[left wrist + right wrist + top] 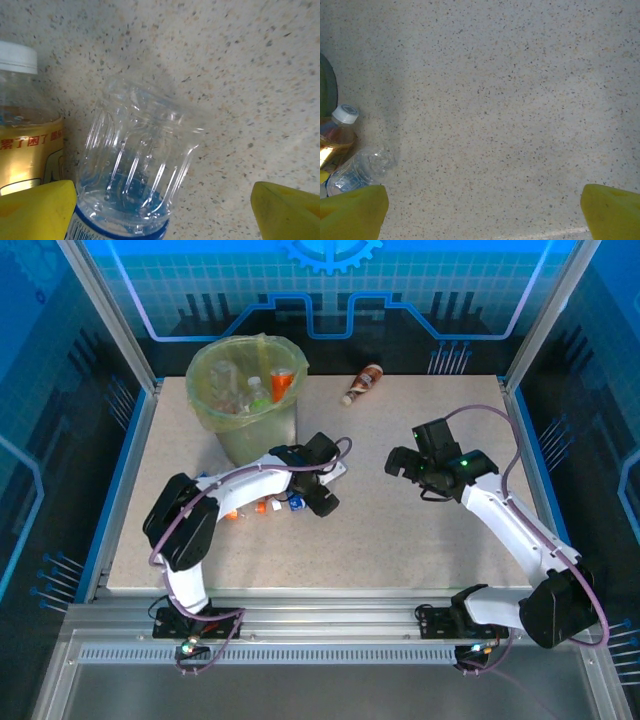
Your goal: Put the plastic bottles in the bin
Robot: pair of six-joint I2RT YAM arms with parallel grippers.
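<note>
— Where can we pass?
— Between the left gripper (325,478) and the right gripper (410,452) the table (400,550) lies bare, and so does its near right part.
— What stands in our way?
— The bin (255,440) at the far left, bottles (262,506) lying near its base, and a brown bottle (362,385) at the far edge.

We see a speckled beige table (420,540). On it the bin (235,435) stands near the far left corner. A brown-labelled bottle (362,384) lies on its side to the bin's right. Several small bottles (262,506) lie clustered just in front of the bin, among them a clear blue-labelled bottle (140,165) beside a white-capped gold-labelled bottle (25,150).
</note>
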